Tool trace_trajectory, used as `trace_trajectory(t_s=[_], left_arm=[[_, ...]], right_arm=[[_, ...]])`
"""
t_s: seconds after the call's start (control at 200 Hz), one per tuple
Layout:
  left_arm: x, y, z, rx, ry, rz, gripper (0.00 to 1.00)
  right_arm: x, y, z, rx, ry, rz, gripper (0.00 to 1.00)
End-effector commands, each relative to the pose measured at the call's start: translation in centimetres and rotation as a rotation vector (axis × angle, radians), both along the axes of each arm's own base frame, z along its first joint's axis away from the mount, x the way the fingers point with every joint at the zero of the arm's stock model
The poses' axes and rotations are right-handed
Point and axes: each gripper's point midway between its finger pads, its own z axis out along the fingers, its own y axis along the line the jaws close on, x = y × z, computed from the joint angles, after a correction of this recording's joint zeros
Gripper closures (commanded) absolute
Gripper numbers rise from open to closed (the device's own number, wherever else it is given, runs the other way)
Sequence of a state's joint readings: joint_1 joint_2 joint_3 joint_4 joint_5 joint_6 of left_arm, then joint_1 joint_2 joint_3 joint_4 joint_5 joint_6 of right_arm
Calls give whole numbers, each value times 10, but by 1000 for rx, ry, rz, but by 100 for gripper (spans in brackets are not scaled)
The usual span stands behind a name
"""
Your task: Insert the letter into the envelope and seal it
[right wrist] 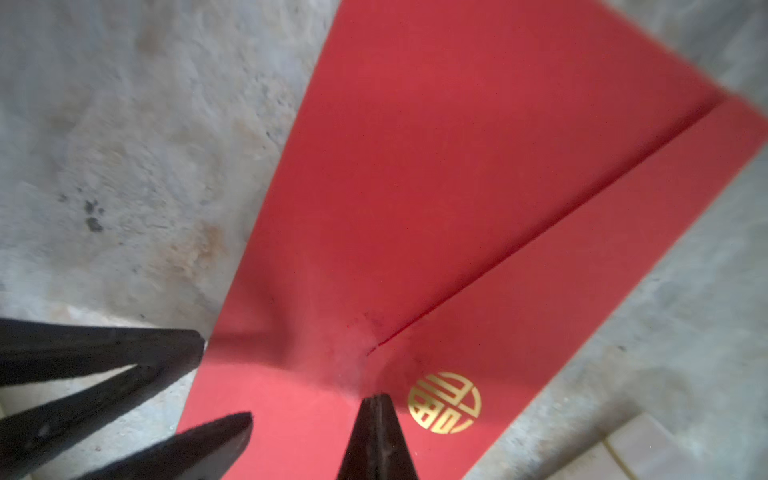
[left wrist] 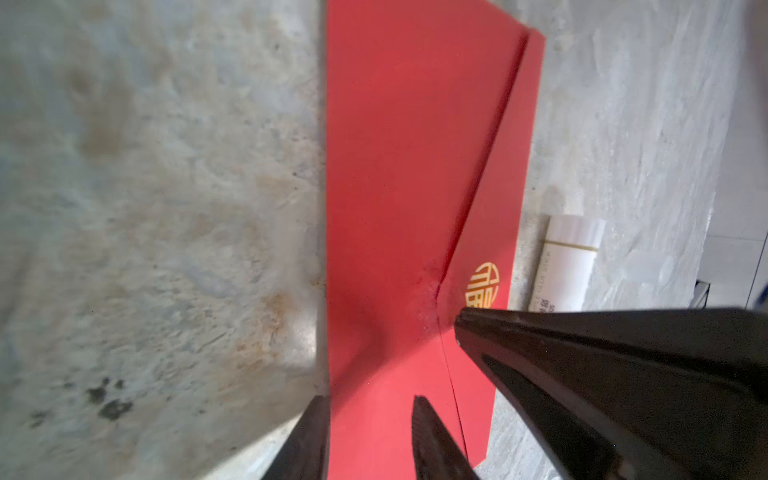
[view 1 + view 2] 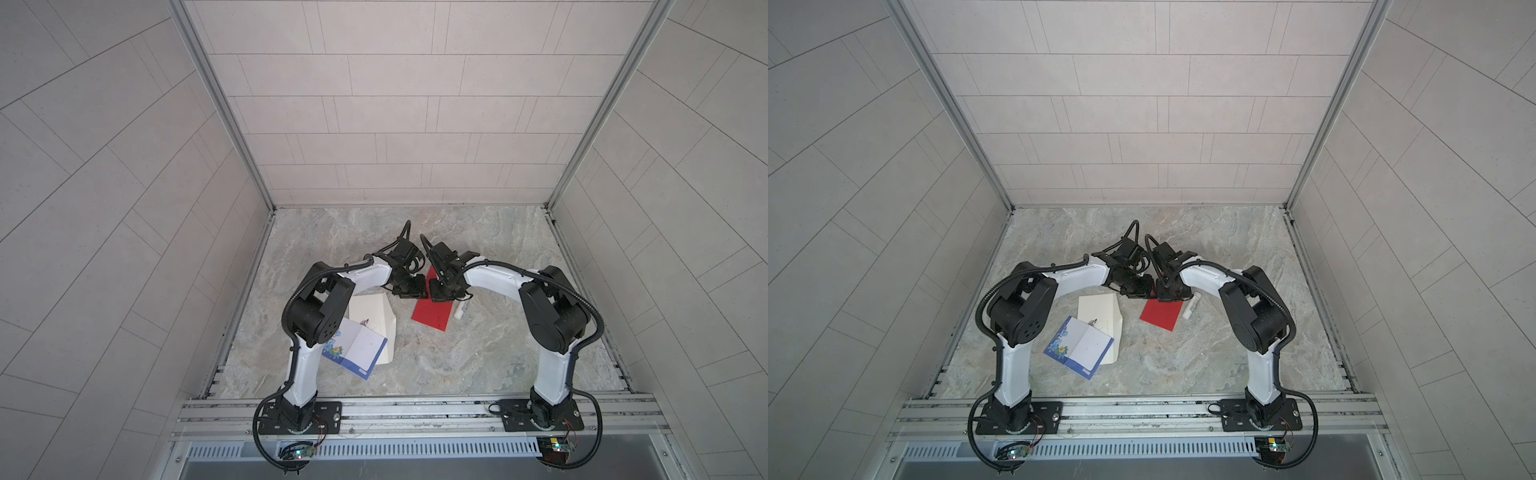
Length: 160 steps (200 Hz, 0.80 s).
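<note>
On the marble table, both top views show the left arm and right arm bent inward, with their wrists nearly meeting over the middle. Near the left arm lies a cream paper, and a blue-flowered sheet overlaps its near corner.

Right of these, under both wrists, the red envelope lies flat. Its far end is hidden by the grippers. Its pointed flap is folded down over the body. Whether the letter is inside cannot be told.

A white glue stick lies just beside the envelope's right edge, on the right arm's side.

The left gripper has its fingers spread and grips nothing. One finger is at the envelope's long edge beside bare table and the other is over the red face. Whether either touches the paper cannot be told.

The right gripper has its fingers pressed together into one point. That point is set down at the tip of the flap and pinches nothing. The red paper just ahead of it looks scuffed and dull.

A small gold round emblem is printed on the flap just beside that point.
</note>
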<state>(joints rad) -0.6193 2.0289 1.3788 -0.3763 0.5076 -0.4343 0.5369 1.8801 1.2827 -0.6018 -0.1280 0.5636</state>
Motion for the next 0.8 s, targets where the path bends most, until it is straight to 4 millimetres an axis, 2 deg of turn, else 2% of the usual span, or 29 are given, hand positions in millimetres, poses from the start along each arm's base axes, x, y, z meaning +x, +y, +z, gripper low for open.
trace_trajectory(t_s=[0.0,0.06,0.105,0.2,0.27,0.335,0.39,0.445,0.535,0.605,0.711,0.796], left_arm=[[23,-9,71,-69,-157,4,50],[29,-5,93,-81,-204,23,43],[32,2,106,-82,-232,52,38],[31,32,116,-59,-253,162,31],[21,62,113,-22,-251,240,31],[1,91,99,50,-240,272,30],[-19,112,88,115,-233,270,29],[-39,133,75,189,-212,279,29],[-70,163,58,288,-168,294,28],[-87,180,50,335,-162,307,28],[-102,200,43,385,-164,337,28],[-109,208,37,400,-166,358,28]], right_arm=[[16,-1,54,71,-147,-5,93],[15,-1,66,84,-175,3,88],[15,0,77,97,-199,17,81],[7,9,93,146,-228,77,62],[-3,20,99,186,-234,134,53],[-15,38,105,257,-236,215,47],[-28,56,108,315,-232,300,38],[-43,74,108,348,-222,393,35],[-63,98,103,364,-194,515,35],[-72,111,91,346,-155,563,35],[-79,125,64,315,-67,603,35],[-80,133,42,310,12,619,36]])
